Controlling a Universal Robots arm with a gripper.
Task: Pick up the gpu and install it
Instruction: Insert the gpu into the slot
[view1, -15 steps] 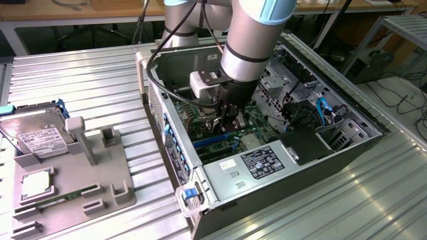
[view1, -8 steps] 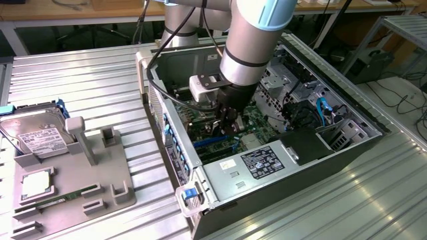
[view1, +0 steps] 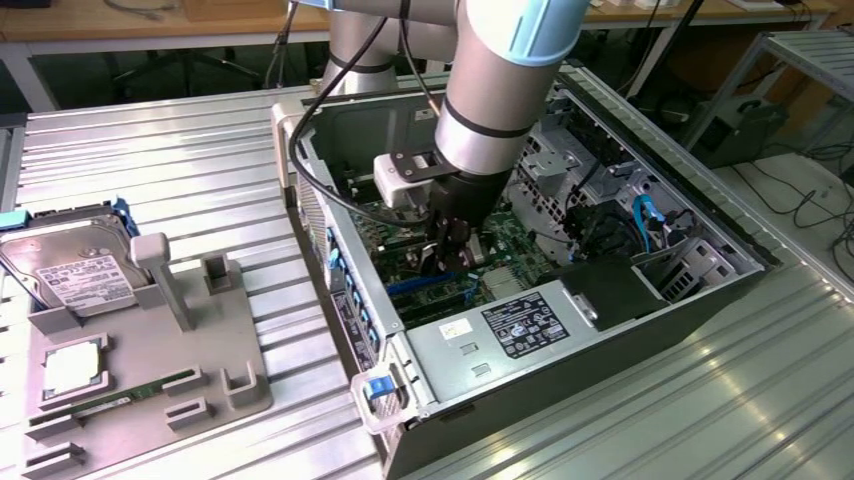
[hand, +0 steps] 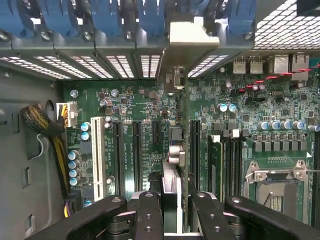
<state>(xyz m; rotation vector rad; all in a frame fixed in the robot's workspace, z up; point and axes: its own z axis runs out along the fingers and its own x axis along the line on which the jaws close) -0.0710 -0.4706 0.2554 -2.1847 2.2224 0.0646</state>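
The exterior view is evenly and brightly lit from above, with pale sheen along the ribs of the metal tabletop (view1: 160, 150) and soft glare on the arm's (view1: 487, 90) silver sleeve. Inside the computer case (view1: 534, 250) the light drops and the far corners go dark. In the wrist view, light pours through the perforated rear panel (hand: 285, 22), which blows out white, while the motherboard (hand: 250, 110) stays crisp. The fingers (hand: 150, 215), nearest the lens, are dark and soft-edged.
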